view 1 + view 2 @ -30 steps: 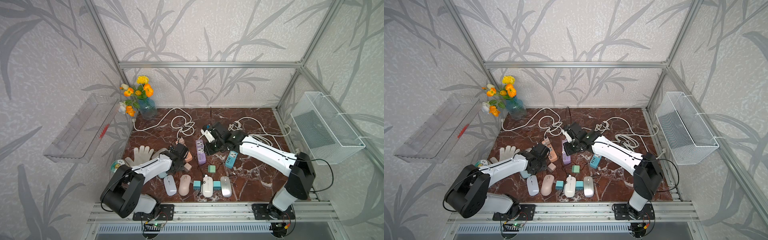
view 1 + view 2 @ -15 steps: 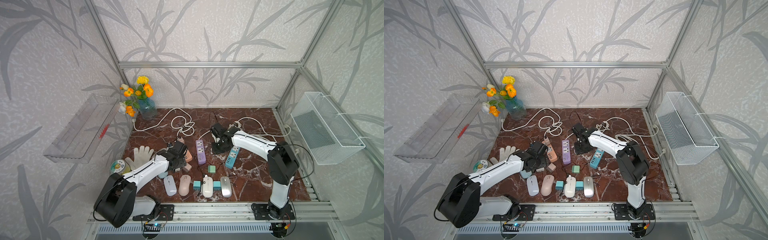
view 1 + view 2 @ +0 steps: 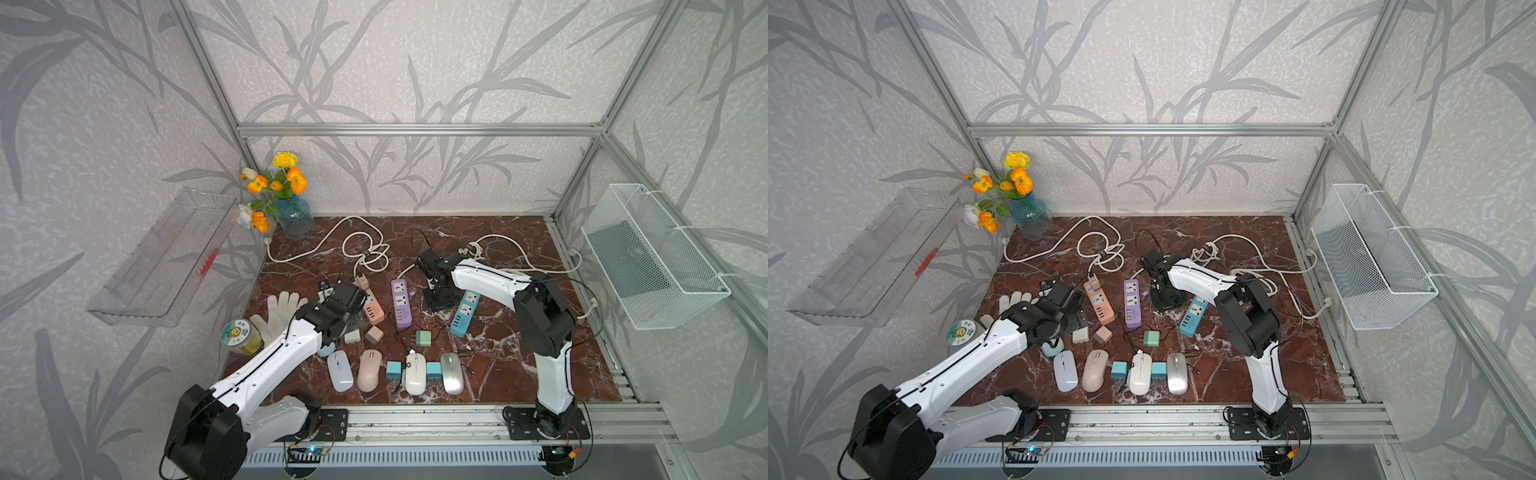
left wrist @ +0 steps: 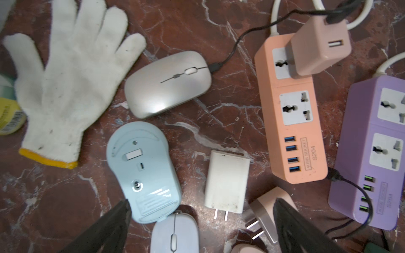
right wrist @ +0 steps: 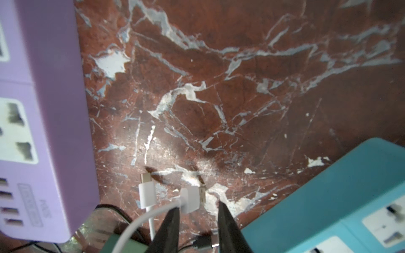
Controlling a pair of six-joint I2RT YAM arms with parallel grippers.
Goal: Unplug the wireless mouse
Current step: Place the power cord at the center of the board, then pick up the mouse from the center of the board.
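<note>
Sitting on the counter (image 4: 230,105) beside the glove (image 4: 65,87), the silver mouse (image 4: 167,84) is seen with its black cable (image 4: 215,66) plugged in; the left pincer (image 4: 202,202) is spread wide, probably for bracing it, right pincer (image 5: 198,207) barely parted, empty.

Soft, even white light fills both top views. Shadows on the counter (image 3: 490,374) are faint, and the frame bars bow slightly toward the edges. The left wrist view is bright, with glare on the silver mouse (image 4: 167,84) and a softly blurred glove (image 4: 70,87). The right wrist view is dimmer, with the purple power strip (image 5: 43,122) out of focus and a glare patch on the marble.
</note>
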